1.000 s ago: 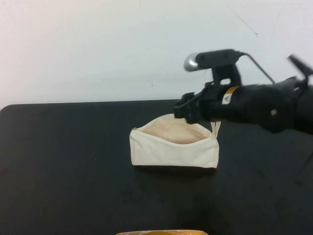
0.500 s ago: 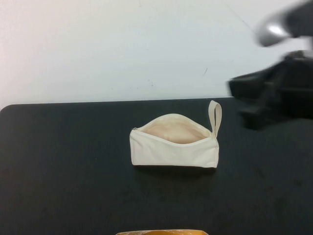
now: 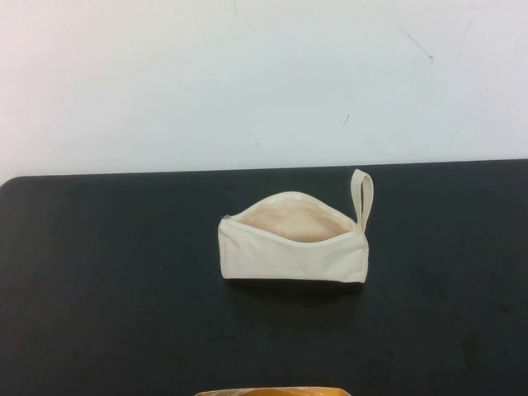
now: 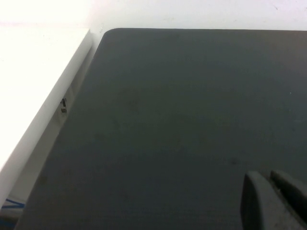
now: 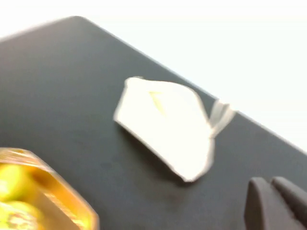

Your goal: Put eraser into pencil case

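Note:
The cream-white pencil case (image 3: 293,247) lies in the middle of the black table (image 3: 107,289), its zip mouth open and its beige lining showing, with the loop strap (image 3: 362,198) at its right end. It also shows in the right wrist view (image 5: 165,125). The eraser is not in view. Neither arm shows in the high view. My right gripper (image 5: 269,186) is shut and empty, well away from the pouch. My left gripper (image 4: 266,178) is shut and empty over bare table.
An orange-yellow container (image 3: 272,392) pokes in at the table's front edge and shows in the right wrist view (image 5: 38,196) with yellow-green things in it. A white surface (image 4: 33,91) borders the table's left edge. A white wall stands behind.
My right arm, which was over the pouch's right end a second ago, has pulled back to the right and out of the high view. The loop strap is now uncovered. The pouch has not moved.

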Available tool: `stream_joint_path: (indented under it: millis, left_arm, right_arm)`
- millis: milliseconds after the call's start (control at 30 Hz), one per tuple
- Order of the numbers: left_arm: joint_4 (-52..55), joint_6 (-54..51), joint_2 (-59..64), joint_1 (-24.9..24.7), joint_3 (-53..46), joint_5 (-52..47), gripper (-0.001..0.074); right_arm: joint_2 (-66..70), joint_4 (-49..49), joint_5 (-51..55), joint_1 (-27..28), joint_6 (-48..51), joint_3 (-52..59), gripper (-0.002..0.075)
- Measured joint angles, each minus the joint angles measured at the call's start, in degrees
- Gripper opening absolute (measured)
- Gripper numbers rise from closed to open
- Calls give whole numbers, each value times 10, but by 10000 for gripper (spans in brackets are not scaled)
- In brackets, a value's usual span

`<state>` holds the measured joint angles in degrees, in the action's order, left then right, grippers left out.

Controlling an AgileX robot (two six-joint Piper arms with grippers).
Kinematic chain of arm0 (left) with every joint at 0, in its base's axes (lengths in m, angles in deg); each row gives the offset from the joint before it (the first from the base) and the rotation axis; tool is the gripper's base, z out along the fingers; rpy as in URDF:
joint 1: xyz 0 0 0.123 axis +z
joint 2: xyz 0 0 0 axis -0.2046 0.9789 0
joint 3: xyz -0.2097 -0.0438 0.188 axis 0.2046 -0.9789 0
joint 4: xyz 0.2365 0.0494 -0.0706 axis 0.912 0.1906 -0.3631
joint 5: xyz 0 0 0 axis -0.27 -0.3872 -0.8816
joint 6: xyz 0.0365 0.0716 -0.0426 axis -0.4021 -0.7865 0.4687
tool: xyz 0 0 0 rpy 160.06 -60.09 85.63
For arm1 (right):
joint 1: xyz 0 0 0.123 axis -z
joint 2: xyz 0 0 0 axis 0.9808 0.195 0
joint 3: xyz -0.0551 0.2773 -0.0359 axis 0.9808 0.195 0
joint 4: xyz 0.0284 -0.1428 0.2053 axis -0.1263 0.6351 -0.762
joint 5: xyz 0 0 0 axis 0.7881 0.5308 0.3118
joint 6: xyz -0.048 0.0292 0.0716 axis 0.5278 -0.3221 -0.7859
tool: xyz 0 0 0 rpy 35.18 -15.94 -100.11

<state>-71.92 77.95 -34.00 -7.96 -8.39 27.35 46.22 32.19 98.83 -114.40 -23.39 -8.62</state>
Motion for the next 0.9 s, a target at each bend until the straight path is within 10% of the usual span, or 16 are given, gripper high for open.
stream_joint_path:
  millis: [567,900]
  left_arm:
    - [0,0,0,0,0,0,-3]
    - [0,0,0,0,0,0,-3]
  right_arm:
    - [-233,-6,-172,25,-42,275,-1]
    - [-317,-40,-187,298,-42,392,-1]
